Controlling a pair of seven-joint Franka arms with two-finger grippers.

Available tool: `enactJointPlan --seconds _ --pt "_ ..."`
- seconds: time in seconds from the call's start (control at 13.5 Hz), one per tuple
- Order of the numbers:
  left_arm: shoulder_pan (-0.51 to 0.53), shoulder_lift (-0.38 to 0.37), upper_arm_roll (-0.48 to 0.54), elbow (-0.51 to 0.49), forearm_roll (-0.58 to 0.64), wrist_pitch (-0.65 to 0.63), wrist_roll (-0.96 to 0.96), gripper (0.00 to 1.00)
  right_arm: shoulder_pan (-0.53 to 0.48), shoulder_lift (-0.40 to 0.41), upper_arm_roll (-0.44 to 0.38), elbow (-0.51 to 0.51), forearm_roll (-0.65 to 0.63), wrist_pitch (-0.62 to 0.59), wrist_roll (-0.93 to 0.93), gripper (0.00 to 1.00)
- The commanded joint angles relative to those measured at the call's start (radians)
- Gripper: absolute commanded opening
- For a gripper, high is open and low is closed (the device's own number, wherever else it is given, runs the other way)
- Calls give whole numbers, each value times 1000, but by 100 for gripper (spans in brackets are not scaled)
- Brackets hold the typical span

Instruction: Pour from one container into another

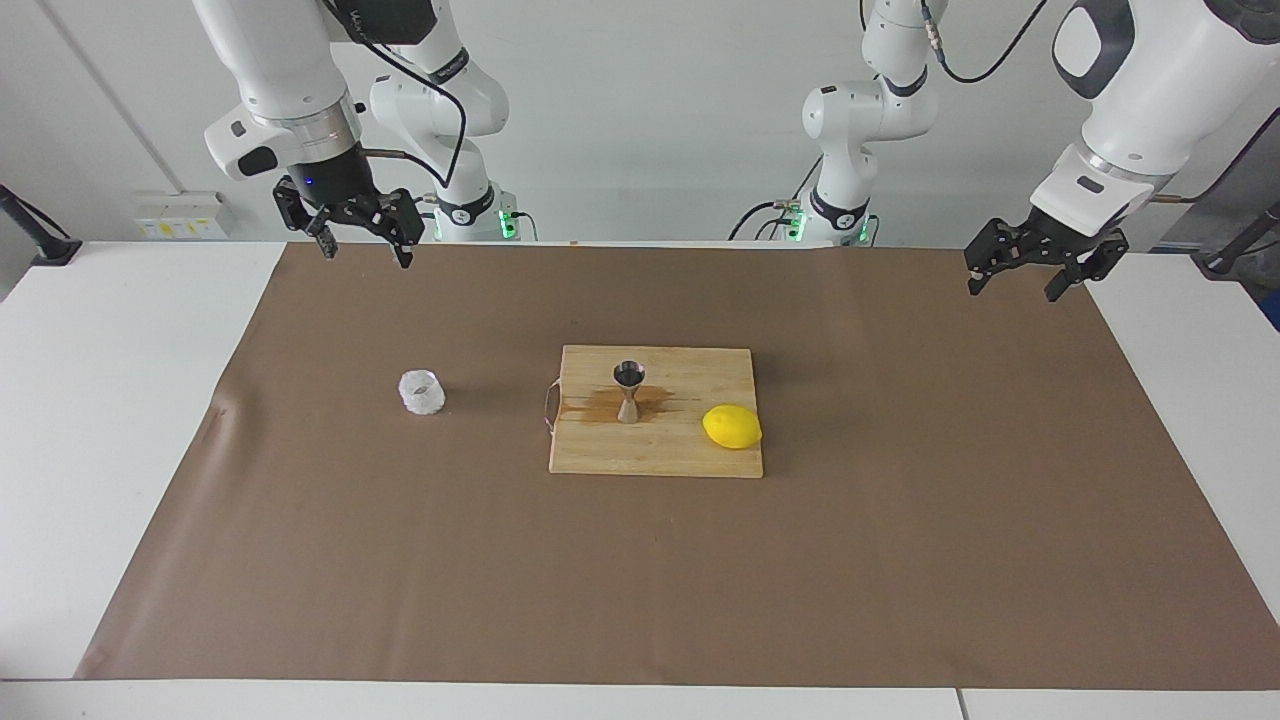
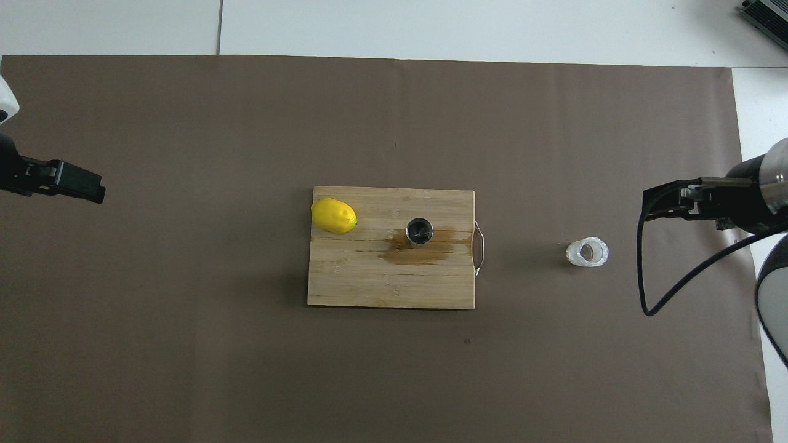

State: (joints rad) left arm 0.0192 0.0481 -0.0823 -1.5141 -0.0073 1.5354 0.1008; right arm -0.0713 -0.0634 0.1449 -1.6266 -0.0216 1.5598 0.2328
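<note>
The clear faceted glass tumbler (image 1: 422,392) (image 2: 588,252) stands upright on the brown paper, toward the right arm's end of the table. The steel jigger (image 1: 629,392) (image 2: 420,231) stands upright on the wooden cutting board (image 1: 680,452) (image 2: 369,283), in a brown wet stain (image 2: 418,253). My right gripper (image 1: 365,252) (image 2: 654,204) hangs open and empty high over the paper, well apart from the tumbler. At the other end of the table, my left gripper (image 1: 1012,290) (image 2: 92,187) waits open over the paper's edge.
A yellow lemon (image 1: 732,427) (image 2: 333,215) lies on the board's corner toward the left arm's end. A wire handle (image 1: 549,405) sticks out of the board toward the tumbler. Brown paper (image 1: 900,560) covers most of the white table.
</note>
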Motion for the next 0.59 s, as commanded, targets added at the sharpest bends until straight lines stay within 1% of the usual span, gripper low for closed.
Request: enactJointPlan --seconds 0.0,0.15,0.3,0.52 --pt "-5 -8 4 -17 9 9 11 100 -22 -7 5 -9 0 9 -19 100" --pt "-5 -10 4 -18 9 11 10 100 2 -3 -16 -10 0 20 -24 100" --pt "-4 -8 4 -18 7 15 -4 100 70 -3 -88 -9 -1 20 -26 100" --pt "-4 -8 6 -18 7 15 -4 100 129 -3 -151 -9 -1 16 -26 100"
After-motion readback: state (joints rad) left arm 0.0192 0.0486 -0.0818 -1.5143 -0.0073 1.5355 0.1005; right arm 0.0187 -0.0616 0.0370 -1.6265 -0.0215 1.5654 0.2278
